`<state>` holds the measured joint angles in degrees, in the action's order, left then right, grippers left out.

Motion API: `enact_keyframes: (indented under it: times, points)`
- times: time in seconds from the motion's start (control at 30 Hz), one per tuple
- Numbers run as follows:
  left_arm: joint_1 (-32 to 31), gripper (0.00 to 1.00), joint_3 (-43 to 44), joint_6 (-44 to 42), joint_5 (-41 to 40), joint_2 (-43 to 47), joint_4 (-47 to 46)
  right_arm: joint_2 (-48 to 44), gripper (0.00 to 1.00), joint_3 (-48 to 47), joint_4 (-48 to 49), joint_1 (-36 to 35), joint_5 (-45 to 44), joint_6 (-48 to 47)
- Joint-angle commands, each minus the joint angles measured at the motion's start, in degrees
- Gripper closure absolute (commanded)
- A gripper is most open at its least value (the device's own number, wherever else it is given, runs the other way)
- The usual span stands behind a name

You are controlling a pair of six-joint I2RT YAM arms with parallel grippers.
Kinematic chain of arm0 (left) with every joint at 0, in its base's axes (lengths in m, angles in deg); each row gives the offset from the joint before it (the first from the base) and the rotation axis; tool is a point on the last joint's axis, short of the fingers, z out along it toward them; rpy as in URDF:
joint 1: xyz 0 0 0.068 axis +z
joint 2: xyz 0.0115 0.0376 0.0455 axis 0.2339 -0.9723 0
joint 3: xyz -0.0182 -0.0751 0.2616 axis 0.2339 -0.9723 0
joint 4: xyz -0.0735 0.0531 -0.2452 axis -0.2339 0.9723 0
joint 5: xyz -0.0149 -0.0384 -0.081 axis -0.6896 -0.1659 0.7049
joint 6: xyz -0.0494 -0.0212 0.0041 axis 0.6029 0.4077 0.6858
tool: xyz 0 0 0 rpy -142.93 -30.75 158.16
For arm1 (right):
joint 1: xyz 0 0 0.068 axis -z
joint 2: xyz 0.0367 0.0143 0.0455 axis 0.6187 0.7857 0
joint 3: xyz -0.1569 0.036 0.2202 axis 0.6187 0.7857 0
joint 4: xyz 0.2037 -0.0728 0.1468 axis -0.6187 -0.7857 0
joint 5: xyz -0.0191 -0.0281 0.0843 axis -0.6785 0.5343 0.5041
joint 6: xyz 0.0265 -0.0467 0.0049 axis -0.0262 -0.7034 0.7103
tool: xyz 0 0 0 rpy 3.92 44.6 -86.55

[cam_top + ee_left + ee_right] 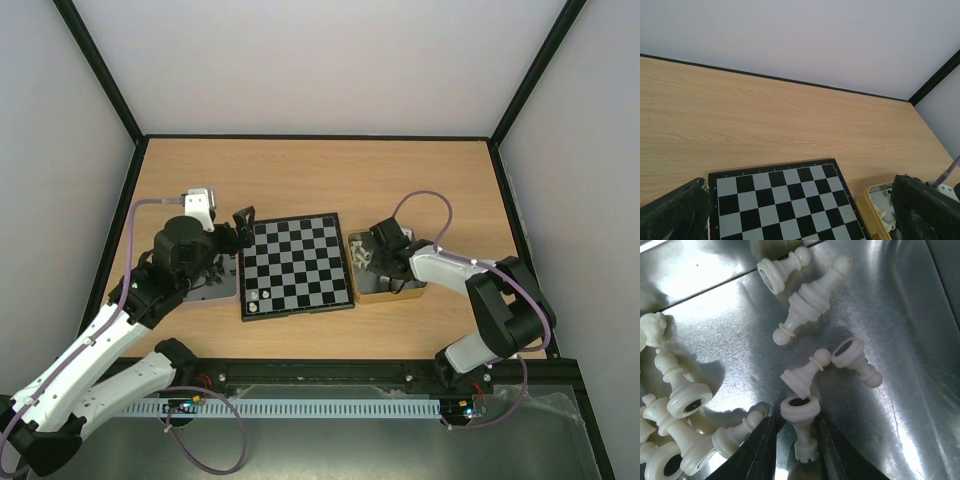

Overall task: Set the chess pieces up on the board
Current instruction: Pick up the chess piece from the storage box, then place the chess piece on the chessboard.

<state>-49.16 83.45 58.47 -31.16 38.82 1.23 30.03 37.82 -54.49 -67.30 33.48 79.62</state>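
Closest to my right wrist camera is a cream-white piece (800,412) lying on its side, hollow base away from the wrist and notched crown toward it. The right gripper (798,450) straddles it, jaws narrowed to roughly the width of that base, with a dark finger (760,450) on either side. I cannot tell whether they are actually pinching. I see a sliver of gap along the stem, yet the base seems to touch both.

Just beyond, a pawn (804,372) leans against that base, and a toppled one (742,432) lies right beside the left-hand finger.

My worry is the crowding. If I close and lift, the leaning pawn may be dragged or flicked. A sideways hold on a round, glossy base could also let the piece swivel or squirt out. Even if it is held, it would come up horizontal and be awkward to stand on a square.

The tin (900,340) holds only cream men, a few loose in the middle and a heap (675,405) at the left. It sits just beside the right edge of the board (297,265), which carries a couple of tiny pieces near its near-left corner. What looks like a second tin (218,291) lies at the board's left, mostly under the arm, so I cannot see what it holds.

The left gripper (800,215) hangs spread wide and empty over the board's left edge.
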Motion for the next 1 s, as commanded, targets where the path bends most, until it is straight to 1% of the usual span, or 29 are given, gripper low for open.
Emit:
enact_keyframes:
  times: [0.0,0.2,0.33,0.43,0.57,0.6,0.73,0.83,0.9,0.97]
  points:
    - [0.39,0.00,-0.30,0.24,0.54,-0.08,-1.35,2.44,0.80,-0.43,-0.01,0.34,-0.41,-1.99]
    - [0.44,0.00,-0.49,0.27,0.86,0.09,-1.40,1.85,0.93,-0.99,-0.81,0.37,-1.50,-2.77]
    - [0.42,0.00,-1.41,-0.11,4.37,-0.13,-2.90,-2.59,0.94,-1.19,-0.36,0.35,-0.64,-4.51]
    - [0.48,0.00,-2.48,0.90,8.01,-1.01,-4.67,-7.59,0.94,-1.42,1.52,0.34,1.98,-4.95]
    - [0.57,0.00,-4.06,3.83,16.20,-3.37,-8.91,-12.65,0.94,-1.27,6.93,-0.03,12.27,-5.58]
    - [0.54,0.00,-4.42,4.99,18.86,-4.05,-10.33,-13.72,0.94,-1.08,8.77,-0.46,16.52,-6.06]
    - [0.61,0.01,-5.18,12.98,29.34,-7.80,-16.03,-16.42,0.93,-0.41,15.75,-3.56,27.27,-7.95]
    - [0.61,0.05,-3.58,21.51,36.63,-12.52,-17.35,-17.77,0.93,-0.63,19.94,-7.11,32.88,-10.22]
    - [0.32,0.08,-2.63,25.27,40.64,-15.61,-18.40,-18.40,0.93,-0.63,23.63,-8.84,36.60,-11.11]
    - [-0.03,0.12,-2.63,27.46,42.41,-18.10,-19.71,-18.53,0.93,-1.06,25.88,-10.07,39.55,-11.74]
